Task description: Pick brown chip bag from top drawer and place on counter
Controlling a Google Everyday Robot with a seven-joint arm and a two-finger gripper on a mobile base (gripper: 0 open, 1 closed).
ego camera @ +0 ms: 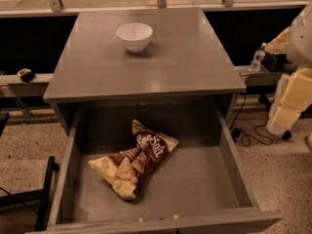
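The brown chip bag (135, 158) lies crinkled on the grey bottom of the open top drawer (204, 189), left of the middle, with its white script facing up. The drawer is pulled far out below the counter (185, 57). My arm shows at the right edge of the view, to the right of the cabinet. The gripper (282, 121) hangs at its lower end, beside the cabinet, well away from the bag and outside the drawer.
A white bowl (134, 36) stands on the counter towards the back. A ledge (29, 84) runs behind the cabinet with a small dark object (24, 74) on the left and a water bottle (255, 61) on the right. Cables (248, 130) lie on the floor at the right.
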